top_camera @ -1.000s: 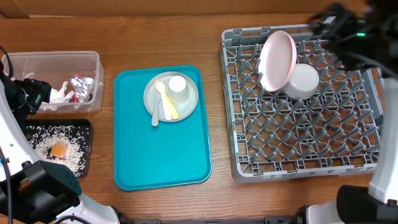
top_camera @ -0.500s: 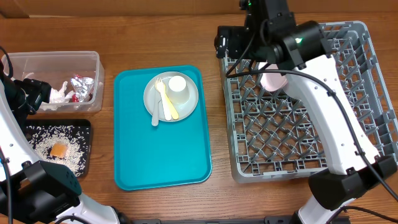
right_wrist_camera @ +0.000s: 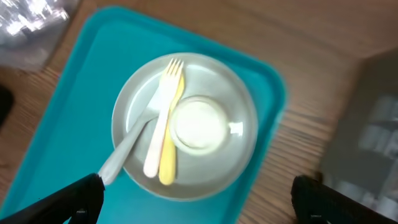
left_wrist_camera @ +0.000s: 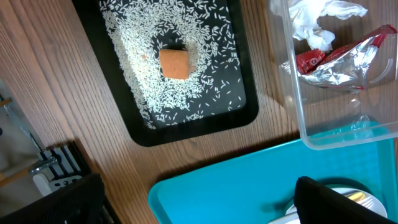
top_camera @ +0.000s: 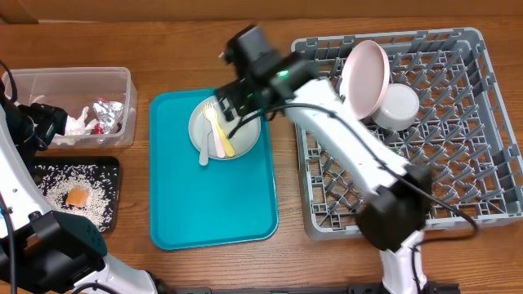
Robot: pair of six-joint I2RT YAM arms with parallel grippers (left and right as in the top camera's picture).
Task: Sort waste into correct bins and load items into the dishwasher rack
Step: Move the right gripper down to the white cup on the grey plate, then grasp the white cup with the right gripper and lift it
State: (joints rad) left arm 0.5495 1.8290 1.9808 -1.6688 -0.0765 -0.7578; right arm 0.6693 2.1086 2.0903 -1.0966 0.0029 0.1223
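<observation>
Right tool (right_wrist_camera: pixel 198 206), jaws spread and empty, above the small white cup (right_wrist_camera: pixel 199 123) on the grey-green plate (right_wrist_camera: pixel 132 104): probably light, rigid and smooth; pinch its rim.

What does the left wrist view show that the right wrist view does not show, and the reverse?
Only the left wrist view shows the shallow black rectangular tray with loose white rice grains and a small orange food cube, and the crumpled white napkin. Only the right wrist view shows the small white cup and the whole round grey-green plate with pale plastic cutlery. Both show the flat teal tray and the wooden table.
</observation>
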